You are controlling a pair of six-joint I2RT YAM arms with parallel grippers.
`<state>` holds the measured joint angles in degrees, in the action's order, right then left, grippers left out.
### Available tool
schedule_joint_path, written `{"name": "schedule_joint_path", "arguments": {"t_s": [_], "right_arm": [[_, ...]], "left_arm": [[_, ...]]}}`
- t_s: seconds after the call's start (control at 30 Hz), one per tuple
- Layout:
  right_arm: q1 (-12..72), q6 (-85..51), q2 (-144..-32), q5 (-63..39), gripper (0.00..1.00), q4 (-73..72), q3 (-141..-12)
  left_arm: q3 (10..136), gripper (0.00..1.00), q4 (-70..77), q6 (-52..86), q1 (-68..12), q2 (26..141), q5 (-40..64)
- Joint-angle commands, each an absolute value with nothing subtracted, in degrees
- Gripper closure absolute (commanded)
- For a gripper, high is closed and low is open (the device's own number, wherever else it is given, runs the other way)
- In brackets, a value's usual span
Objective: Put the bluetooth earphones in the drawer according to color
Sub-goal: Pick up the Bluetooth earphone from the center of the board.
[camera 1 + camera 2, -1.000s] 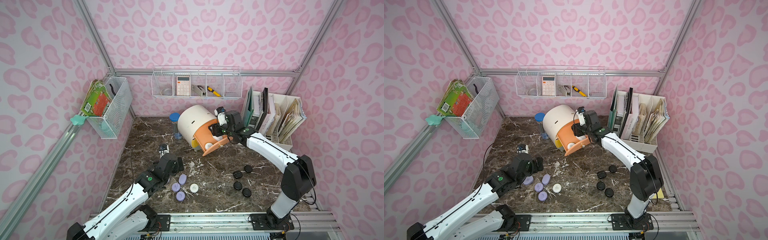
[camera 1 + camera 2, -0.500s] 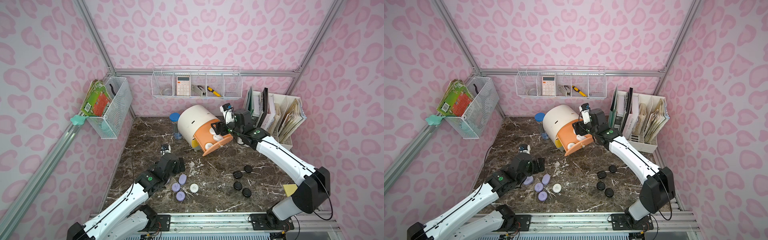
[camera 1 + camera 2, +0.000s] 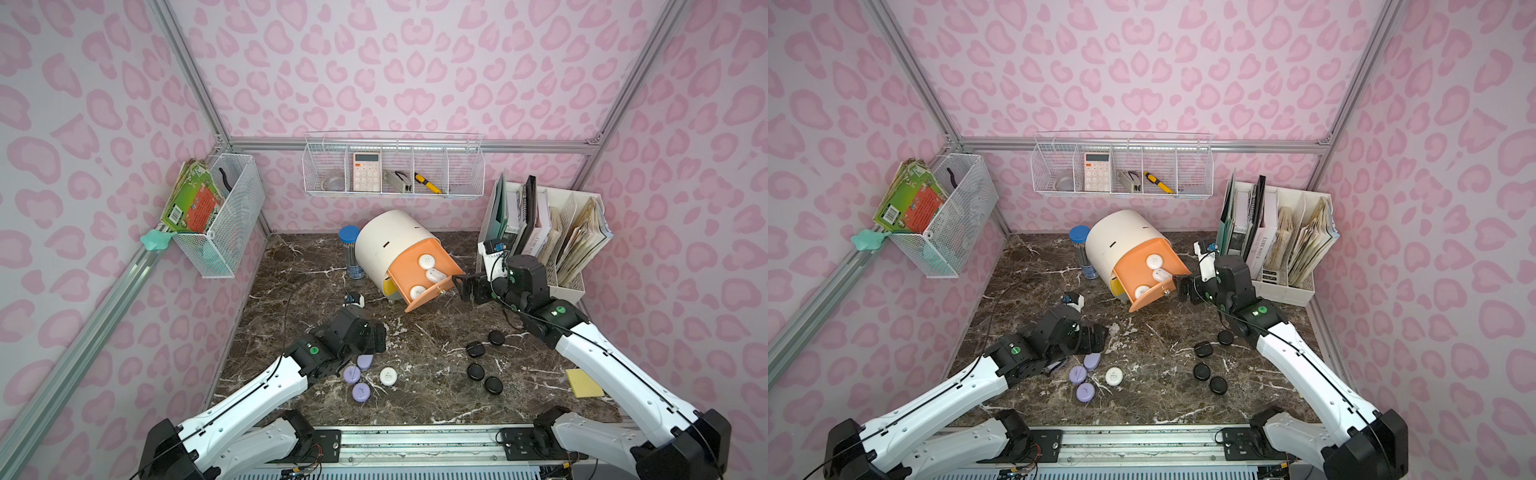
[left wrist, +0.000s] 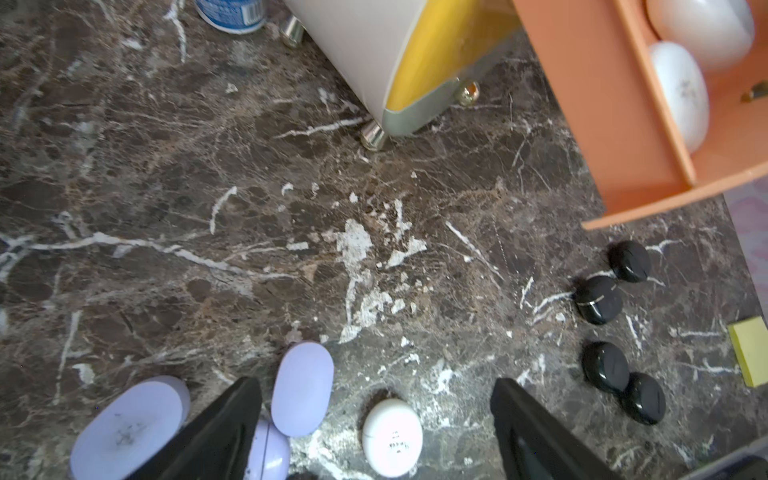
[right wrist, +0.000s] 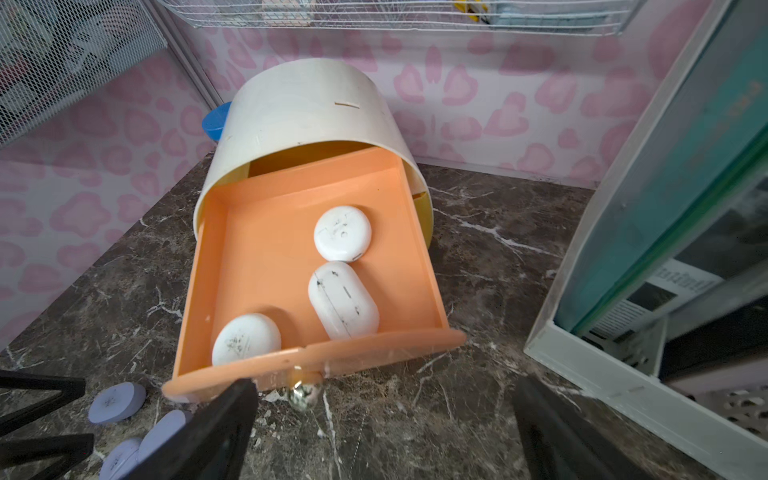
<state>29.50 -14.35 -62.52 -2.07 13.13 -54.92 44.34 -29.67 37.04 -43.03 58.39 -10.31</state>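
Observation:
The drawer, a white barrel cabinet [image 3: 388, 245], stands at the back with its peach tray [image 5: 266, 249] pulled out. Three white earphone cases [image 5: 342, 232] [image 5: 343, 300] [image 5: 246, 338] lie in that tray. My right gripper [image 3: 462, 286] [image 5: 384, 382] hangs open and empty just in front of the tray's knob [image 5: 305, 390]. My left gripper [image 3: 376, 340] [image 4: 374, 382] is open low over the table, with one white case [image 4: 392, 436] lying on the table below. Four lilac cases [image 3: 365, 362] [image 3: 351, 374] [image 3: 360, 392] sit beside it. Several black cases [image 3: 475, 349] lie to the right.
A blue-capped jar [image 3: 350, 249] stands left of the cabinet. A white file rack [image 3: 548, 237] with books fills the back right corner, close to my right wrist. A yellow sticky pad [image 3: 584, 383] lies at the right edge. Wire baskets [image 3: 392, 170] [image 3: 224, 212] hang on the walls.
My right gripper has drawn back from over the peach tray to its front right and opened wider. The left arm has stayed by the lilac cases.

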Motion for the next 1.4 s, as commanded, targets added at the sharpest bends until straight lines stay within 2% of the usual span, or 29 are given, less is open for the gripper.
{"name": "schedule_joint_path", "arguments": {"t_s": [0.0, 0.27, 0.5, 0.97, 1.1, 1.37], "right_arm": [[28.97, -15.87, -57.64, 0.87, 0.02, 11.57, -50.51], [27.76, -19.02, -47.33, 0.39, 0.02, 10.22, -39.87], [27.75, -19.16, -46.35, -1.61, 0.02, 10.01, -39.41], [27.64, -19.14, -47.05, -2.57, 0.02, 9.8, -39.35], [27.64, -19.13, -47.15, -2.57, 0.02, 9.8, -39.21], [27.65, -19.14, -47.28, -2.58, 0.02, 9.76, -39.31]], "left_arm": [[45.58, 0.11, -34.06, 40.63, -45.81, 60.77, -9.57], [48.29, 0.17, -37.41, 45.73, -53.46, 71.51, -9.58], [50.82, 0.17, -39.29, 48.91, -58.18, 80.39, -10.63], [49.04, 0.16, -33.0, 50.12, -58.64, 90.79, -7.42], [49.28, 0.2, -31.66, 50.19, -58.8, 92.3, -6.17], [50.89, 0.35, -34.2, 50.45, -59.63, 94.95, -7.88]]}}
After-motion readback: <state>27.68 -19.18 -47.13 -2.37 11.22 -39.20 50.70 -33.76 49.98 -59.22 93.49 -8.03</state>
